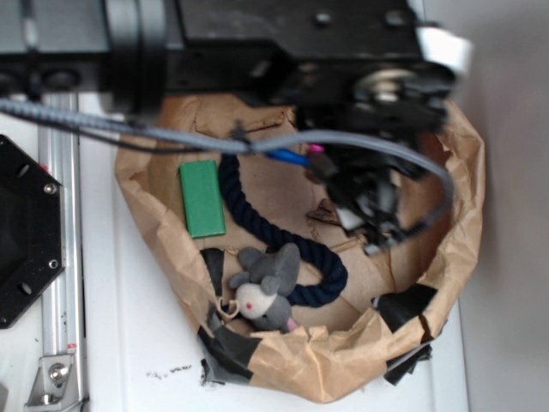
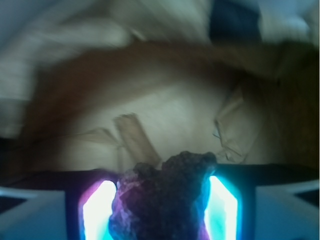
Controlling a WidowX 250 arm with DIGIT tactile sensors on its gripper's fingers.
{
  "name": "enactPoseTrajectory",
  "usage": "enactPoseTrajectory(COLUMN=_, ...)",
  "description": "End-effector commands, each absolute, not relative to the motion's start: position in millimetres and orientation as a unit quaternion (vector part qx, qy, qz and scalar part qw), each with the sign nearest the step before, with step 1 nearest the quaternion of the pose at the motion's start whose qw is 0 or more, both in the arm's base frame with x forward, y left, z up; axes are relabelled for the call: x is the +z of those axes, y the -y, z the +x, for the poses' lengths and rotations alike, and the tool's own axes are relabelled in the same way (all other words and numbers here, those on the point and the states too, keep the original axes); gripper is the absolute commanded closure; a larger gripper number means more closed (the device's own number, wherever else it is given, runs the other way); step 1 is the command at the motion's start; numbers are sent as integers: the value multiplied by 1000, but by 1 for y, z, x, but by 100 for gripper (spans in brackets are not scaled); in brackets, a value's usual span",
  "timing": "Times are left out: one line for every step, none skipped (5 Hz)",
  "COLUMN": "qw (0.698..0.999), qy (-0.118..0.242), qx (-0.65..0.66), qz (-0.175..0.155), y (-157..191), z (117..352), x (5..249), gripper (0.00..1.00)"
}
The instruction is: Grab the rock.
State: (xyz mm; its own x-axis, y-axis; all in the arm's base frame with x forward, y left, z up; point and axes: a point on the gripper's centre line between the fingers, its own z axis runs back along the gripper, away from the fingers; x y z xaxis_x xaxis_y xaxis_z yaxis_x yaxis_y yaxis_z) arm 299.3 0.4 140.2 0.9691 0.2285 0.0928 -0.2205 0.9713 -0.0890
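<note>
In the wrist view the rock [image 2: 165, 200], dark, lumpy and jagged, fills the gap between my two glowing fingers [image 2: 222, 205]. My gripper [image 2: 162, 185] is shut on the rock, and the brown paper floor lies beyond it. In the exterior view the gripper [image 1: 371, 219] hangs inside the right half of the paper nest. There the rock is mostly hidden by the gripper's body and cables.
A flat tan fold of the paper lies just past the rock. A green block [image 1: 202, 197], a navy rope [image 1: 274, 233] and a grey plush mouse [image 1: 268, 287] lie inside the crumpled brown paper wall [image 1: 467, 172]. A black mount [image 1: 26, 232] stands at left.
</note>
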Motion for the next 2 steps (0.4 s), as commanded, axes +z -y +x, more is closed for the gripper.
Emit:
enactPoseTrajectory(qw=995, qy=71, qx=68, qz=4, y=20, z=295, x=181, gripper=100)
enactPoseTrajectory(qw=995, qy=69, qx=69, qz=8, y=19, z=296, x=179, gripper=100)
